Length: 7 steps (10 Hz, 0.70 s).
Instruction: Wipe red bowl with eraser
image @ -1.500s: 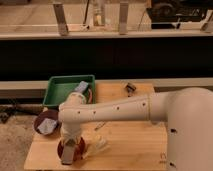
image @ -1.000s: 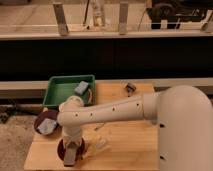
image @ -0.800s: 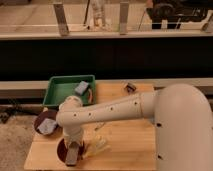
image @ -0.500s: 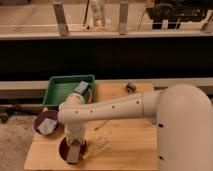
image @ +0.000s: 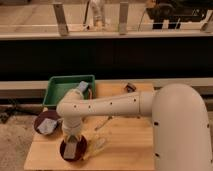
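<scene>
The white robot arm point(image: 110, 105) bends down over the front-left corner of the pale wooden surface point(image: 125, 145). Its tool point(image: 72, 141) hangs just above the dark red round bowl point(image: 83, 153), with the grey block eraser point(image: 71, 150) at its tip. The tool is closed. A green plastic tray point(image: 55, 92) occupies the back-left corner.

My body, item by item.
- My upper arm point(image: 182, 127): one large rounded shell, cream-white and smooth, with a few small dark dots down its left edge.
- My forearm point(image: 112, 106): a long cream-white tube in the same finish, with small dark dots scattered along it.
- My elbow joint point(image: 70, 111): rounded and cream-white.
- My gripper point(image: 71, 144): darker and greyish, low at the front left, over the red bowl point(image: 63, 151).
</scene>
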Tool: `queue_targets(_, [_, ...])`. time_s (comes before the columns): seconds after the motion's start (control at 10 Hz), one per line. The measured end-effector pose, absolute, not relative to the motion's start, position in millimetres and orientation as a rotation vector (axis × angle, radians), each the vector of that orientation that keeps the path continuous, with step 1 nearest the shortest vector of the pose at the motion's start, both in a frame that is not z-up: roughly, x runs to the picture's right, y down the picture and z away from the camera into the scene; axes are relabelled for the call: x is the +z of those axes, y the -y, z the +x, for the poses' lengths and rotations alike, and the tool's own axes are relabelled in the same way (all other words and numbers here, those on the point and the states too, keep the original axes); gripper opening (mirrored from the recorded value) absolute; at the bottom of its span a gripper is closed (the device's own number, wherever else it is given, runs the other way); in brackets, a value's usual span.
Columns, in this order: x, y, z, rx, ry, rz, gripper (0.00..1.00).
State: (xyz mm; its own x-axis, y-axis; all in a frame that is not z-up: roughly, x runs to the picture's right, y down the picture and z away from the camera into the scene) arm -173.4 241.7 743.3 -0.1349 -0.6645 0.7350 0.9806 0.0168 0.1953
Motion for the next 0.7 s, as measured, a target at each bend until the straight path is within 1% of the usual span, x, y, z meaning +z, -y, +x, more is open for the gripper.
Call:
queue_targets(0.3, [735, -240, -193, -1.558, 0.841, -0.463, 0.0])
queue_targets(0.7, [732, -251, -205, -1.584, 0.862, -0.45, 0.0])
